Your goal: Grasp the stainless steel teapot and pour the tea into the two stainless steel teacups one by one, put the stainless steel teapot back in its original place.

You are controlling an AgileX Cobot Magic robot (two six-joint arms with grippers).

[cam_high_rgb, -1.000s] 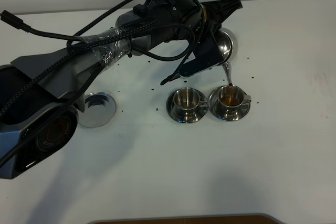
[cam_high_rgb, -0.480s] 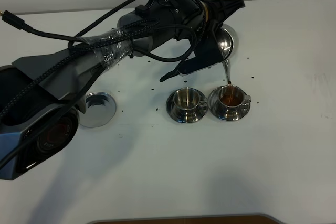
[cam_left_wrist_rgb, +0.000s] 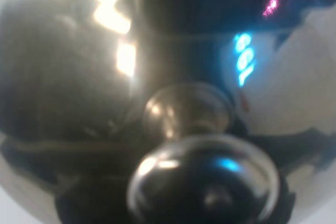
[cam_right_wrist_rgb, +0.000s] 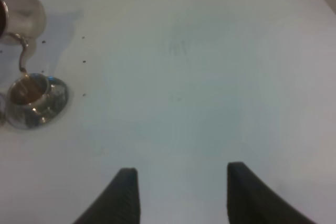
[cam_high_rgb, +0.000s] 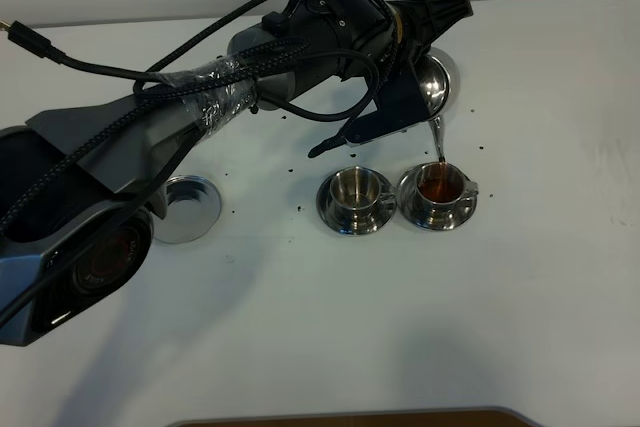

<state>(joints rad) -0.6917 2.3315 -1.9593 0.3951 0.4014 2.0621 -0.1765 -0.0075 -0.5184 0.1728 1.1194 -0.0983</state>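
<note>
The left fingers [cam_high_rgb: 385,117] carry the teapot [cam_high_rgb: 432,87] clear of the worktop [cam_high_rgb: 520,287]. They must be clamped on its handle, though the contact itself is hidden and the left wrist view shows only the lid and knob. The pot hangs tilted, its spout [cam_high_rgb: 436,132] pointing down over the right cup [cam_high_rgb: 455,202].

Over the last second the pot has crept slightly up and toward the back. The tea [cam_high_rgb: 436,185] in that cup has gone from pale amber to a deeper red, so the level looks higher. A thin stream appears to run from the spout tip into the cup.

The first pour therefore seems close to done. Tipping the pot back soon would guard against overfilling. The left cup [cam_high_rgb: 356,190], just beside on its own saucer, is still dry and shiny inside, so the second pour is not yet begun. The empty saucer [cam_high_rgb: 184,209], well apart to the left, waits for the pot's return.

The right fingers [cam_right_wrist_rgb: 127,192] stay spread and idle above bare worktop, holding nothing.
</note>
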